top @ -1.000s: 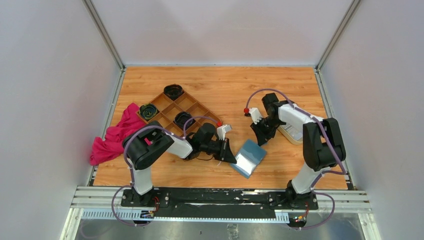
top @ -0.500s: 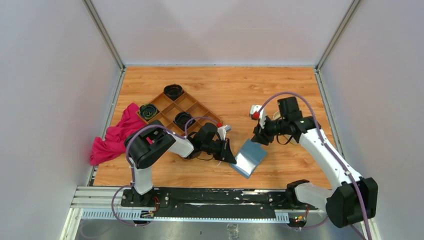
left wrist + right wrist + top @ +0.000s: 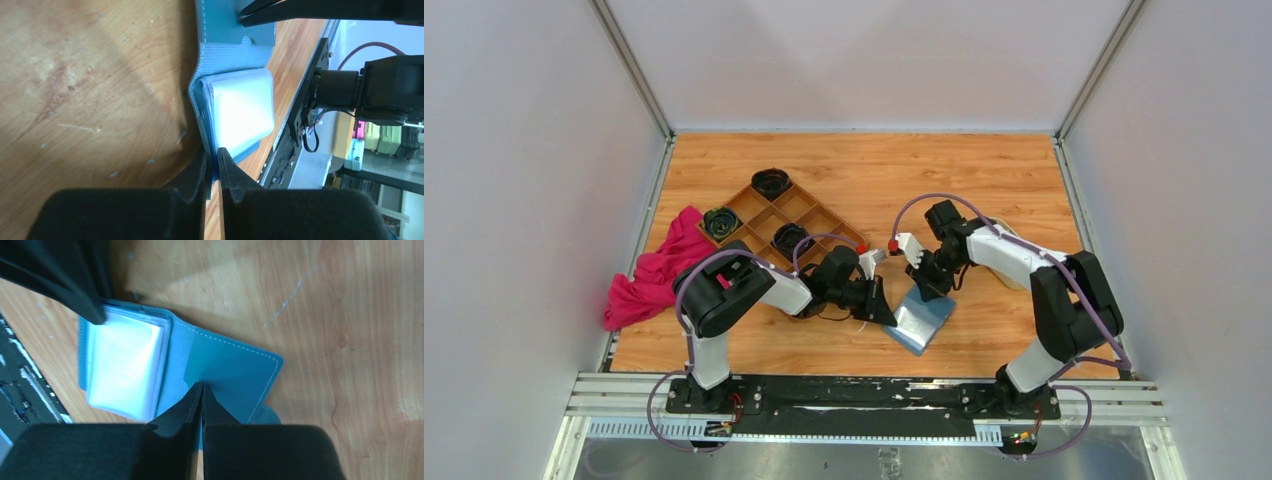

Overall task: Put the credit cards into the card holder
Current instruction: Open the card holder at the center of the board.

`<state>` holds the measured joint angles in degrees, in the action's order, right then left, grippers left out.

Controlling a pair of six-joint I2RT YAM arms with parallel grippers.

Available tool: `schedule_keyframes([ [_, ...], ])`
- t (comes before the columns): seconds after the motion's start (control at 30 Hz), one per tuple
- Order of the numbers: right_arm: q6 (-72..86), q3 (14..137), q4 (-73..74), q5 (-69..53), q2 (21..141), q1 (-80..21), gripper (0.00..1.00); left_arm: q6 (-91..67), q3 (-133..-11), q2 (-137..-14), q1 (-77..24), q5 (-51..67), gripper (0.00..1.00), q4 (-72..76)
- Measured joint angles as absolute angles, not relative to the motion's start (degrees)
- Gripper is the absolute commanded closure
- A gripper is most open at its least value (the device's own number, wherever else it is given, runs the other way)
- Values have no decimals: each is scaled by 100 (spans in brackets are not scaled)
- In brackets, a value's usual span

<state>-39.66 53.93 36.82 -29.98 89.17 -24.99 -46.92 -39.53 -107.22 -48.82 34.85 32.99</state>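
Left claw (image 3: 214, 156) pinches the card holder (image 3: 921, 322) at its nine-o'clock edge, steadying it; closed right claw (image 3: 201, 388) pins the twelve-o'clock flap open.

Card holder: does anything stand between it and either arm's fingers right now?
Nothing visible does. The left fingers pinch the card holder at its edge beside the clear sleeves. The right fingers are shut, with their tips down at its teal flap.

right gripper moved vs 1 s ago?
Yes. The right gripper shifted slightly left and toward the near edge, from by the card holder far-right corner onto its far flap.
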Motion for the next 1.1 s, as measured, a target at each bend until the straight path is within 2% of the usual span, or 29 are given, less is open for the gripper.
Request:
schedule_keyframes([
  [0.17, -3833, 5406, 3741, -2685, 9271, -2499, 94, -4696, -3920, -10584, -4882, 3205, 67, 3260],
  [0.23, -3813, 5417, 3776, -2683, 9327, -2499, 93, -4685, -3824, -10361, -4873, 3024, 64, 3225],
  [0.77, -3795, 5470, 4073, -3089, 9192, -2499, 89, -4252, -2633, -7452, -4853, 1566, 59, 2499],
  [0.87, -3798, 5472, 4106, -3212, 9050, -2499, 88, -4156, -2410, -6735, -4856, 1343, 47, 2405],
  [1.0, -3822, 5472, 4143, -3391, 8864, -2499, 88, -4040, -2143, -5767, -4856, 1125, 18, 2379],
  [1.03, -3835, 5472, 4154, -3448, 8823, -2499, 88, -4032, -2073, -5529, -4853, 1085, 8, 2388],
  [1.07, -3846, 5472, 4158, -3487, 8790, -2499, 88, -4025, -2005, -5310, -4853, 1039, 1, 2392],
  [1.1, -3859, 5472, 4165, -3527, 8766, -2499, 88, -4036, -1933, -5118, -4853, 987, 0, 2397],
])
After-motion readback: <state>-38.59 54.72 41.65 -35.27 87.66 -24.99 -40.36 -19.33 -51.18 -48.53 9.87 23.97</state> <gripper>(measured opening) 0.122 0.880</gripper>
